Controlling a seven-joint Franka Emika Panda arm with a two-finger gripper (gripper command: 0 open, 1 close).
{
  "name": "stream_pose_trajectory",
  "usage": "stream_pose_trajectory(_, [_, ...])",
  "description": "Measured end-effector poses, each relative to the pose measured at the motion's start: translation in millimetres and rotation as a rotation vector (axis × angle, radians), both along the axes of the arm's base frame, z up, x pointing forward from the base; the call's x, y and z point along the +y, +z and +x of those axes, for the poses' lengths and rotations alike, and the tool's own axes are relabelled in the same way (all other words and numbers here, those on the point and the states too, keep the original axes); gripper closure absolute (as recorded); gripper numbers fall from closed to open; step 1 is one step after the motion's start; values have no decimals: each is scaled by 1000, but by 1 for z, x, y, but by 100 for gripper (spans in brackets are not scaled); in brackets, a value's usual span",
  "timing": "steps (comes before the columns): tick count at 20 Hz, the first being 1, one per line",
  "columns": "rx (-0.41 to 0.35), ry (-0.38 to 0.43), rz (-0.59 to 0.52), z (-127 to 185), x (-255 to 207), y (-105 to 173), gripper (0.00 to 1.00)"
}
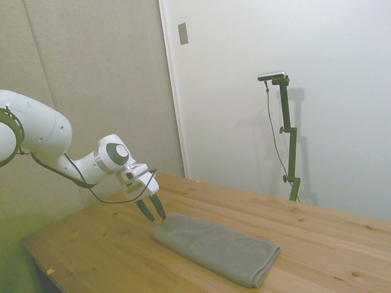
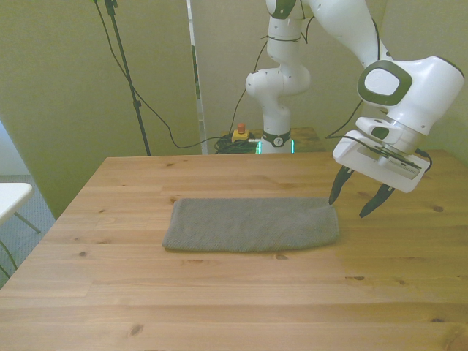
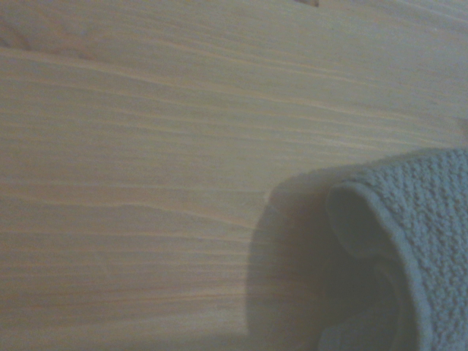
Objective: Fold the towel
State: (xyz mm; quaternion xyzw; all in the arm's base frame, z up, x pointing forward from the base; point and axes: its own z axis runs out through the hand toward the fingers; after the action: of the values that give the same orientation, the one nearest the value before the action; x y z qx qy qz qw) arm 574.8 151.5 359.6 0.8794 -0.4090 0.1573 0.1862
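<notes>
On the wooden surface (image 2: 219,292): folded grey-brown towel (image 2: 252,224), lying flat; end effector (image 2: 352,199) at its corner, fingers apart, empty.

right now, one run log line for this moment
task: fold towel | gripper: open, empty, at towel's end on front view's right | towel: flat on table
</notes>
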Motion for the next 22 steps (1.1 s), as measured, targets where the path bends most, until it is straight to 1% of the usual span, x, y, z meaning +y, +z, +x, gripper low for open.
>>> stream_pose_trajectory(8, [24, -20, -42, 1, -17, -9, 0])
stream_pose_trajectory(14, [37, -16, -82, 2, -25, -15, 0])
stream_pose_trajectory(15, [38, -19, -86, 2, -28, -15, 100])
stream_pose_trajectory(18, [38, -12, -118, 3, -37, -17, 100])
stream_pose_trajectory(22, [39, -23, -124, 4, -45, -18, 100])
